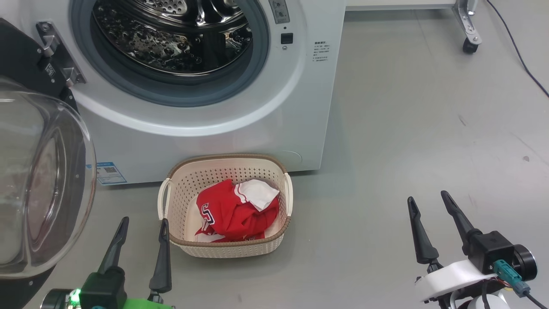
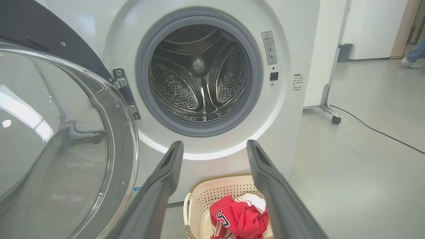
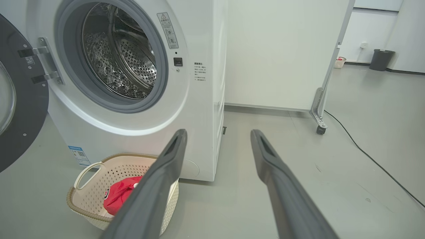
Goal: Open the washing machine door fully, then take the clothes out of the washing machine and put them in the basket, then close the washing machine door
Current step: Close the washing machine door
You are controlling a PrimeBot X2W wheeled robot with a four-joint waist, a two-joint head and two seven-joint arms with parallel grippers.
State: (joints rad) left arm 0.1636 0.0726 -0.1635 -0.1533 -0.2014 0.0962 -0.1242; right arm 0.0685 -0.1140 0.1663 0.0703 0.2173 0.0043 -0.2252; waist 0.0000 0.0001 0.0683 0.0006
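- Nearest, our left gripper (image 1: 145, 220) and right gripper (image 1: 427, 196) gape wide, empty.
- Beside the left one, the basket (image 1: 227, 157) holds the clothes (image 1: 231, 210), before the washing machine (image 1: 300, 94).
- The washing machine door (image 1: 43, 180) stands open; our left wrist view looks into the drum (image 2: 199, 79).
- Farthest, our right wrist view catches a dark bin (image 3: 382, 59).

The clothes (image 1: 233, 212) are lying in the basket (image 1: 193, 180), and the washing machine door (image 1: 38, 184) is standing wide open.
The washing machine (image 1: 257, 137) is showing its perforated steel drum; the red-and-white bundle is sitting bunched in the cream, brown-rimmed basket just before it.
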